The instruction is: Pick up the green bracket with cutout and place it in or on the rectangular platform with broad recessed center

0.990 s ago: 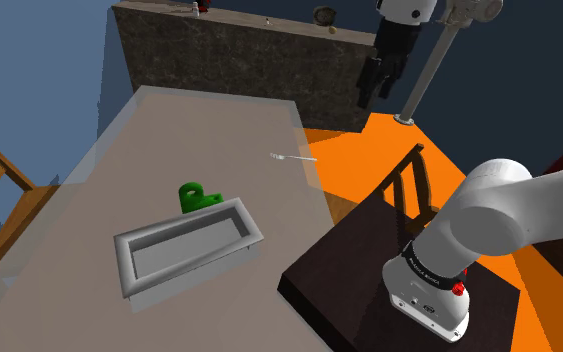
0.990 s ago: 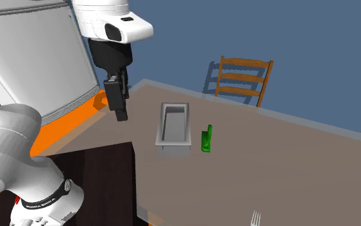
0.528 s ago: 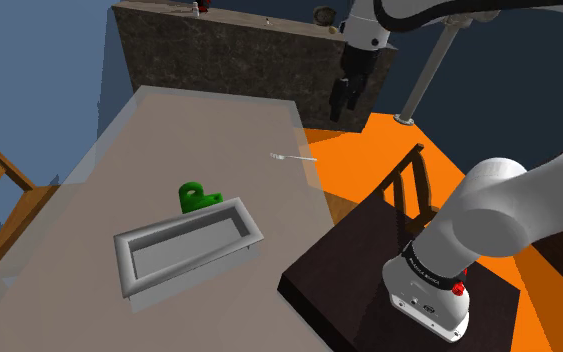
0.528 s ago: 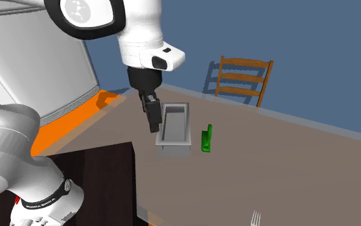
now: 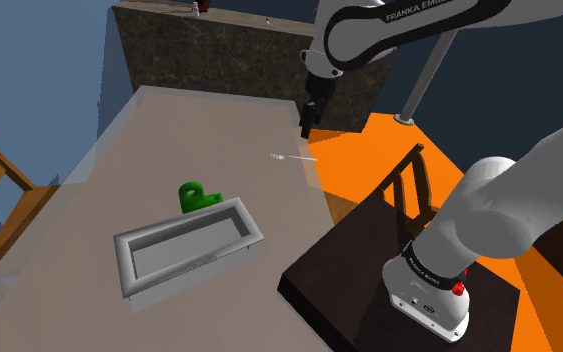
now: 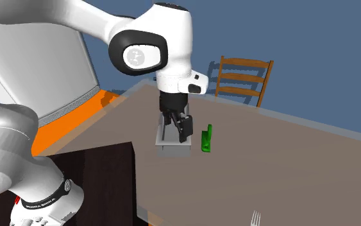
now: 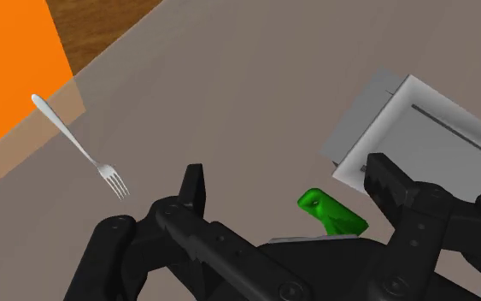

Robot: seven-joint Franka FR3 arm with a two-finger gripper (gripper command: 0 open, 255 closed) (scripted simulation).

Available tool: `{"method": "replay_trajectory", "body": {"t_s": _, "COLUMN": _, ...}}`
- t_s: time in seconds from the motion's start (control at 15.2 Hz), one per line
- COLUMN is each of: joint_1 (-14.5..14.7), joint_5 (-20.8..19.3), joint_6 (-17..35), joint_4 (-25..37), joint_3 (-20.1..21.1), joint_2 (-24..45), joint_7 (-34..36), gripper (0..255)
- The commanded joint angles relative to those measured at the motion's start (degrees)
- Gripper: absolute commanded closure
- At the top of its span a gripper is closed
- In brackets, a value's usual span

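End effector (image 7: 286,171), fingers (image 7: 192,190) apart, hangs well clear of green bracket (image 7: 332,215)

silver fork (image 7: 78,144) near the grey table's (image 5: 169,140) edge (orange floor (image 5: 369,160) beyond), a wooden chair (image 6: 243,77) beside the table

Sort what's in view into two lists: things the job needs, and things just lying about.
Needed for the job: green bracket; grey rectangular platform; gripper, open.

Lying about: fork on the table; wooden chair beside the table.
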Motion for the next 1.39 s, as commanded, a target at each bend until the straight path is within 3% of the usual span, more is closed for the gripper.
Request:
{"method": "replay_trajectory", "body": {"t_s": 0.0, "joint_1": 0.8, "joint_5": 0.3, "joint_6": 3.5, "joint_4": 1.3, "joint_3": -0.2, "joint_2": 4.5, "joint_7": -2.4, "gripper": 0}}
{"method": "replay_trajectory", "body": {"t_s": 0.66, "joint_1": 3.6, "joint_5": 2.8, "joint_6": 16.1, "joint_4": 10.8, "joint_3": 1.2, "joint_2": 26.0, "joint_7": -13.7, "gripper": 0}}
{"method": "replay_trajectory", "body": {"t_s": 1.32, "joint_1": 5.0, "joint_5": 2.7, "joint_6": 22.6, "joint_4": 25.3, "joint_3": 5.1, "joint_2": 46.4, "joint_7": -22.5, "gripper": 0}}
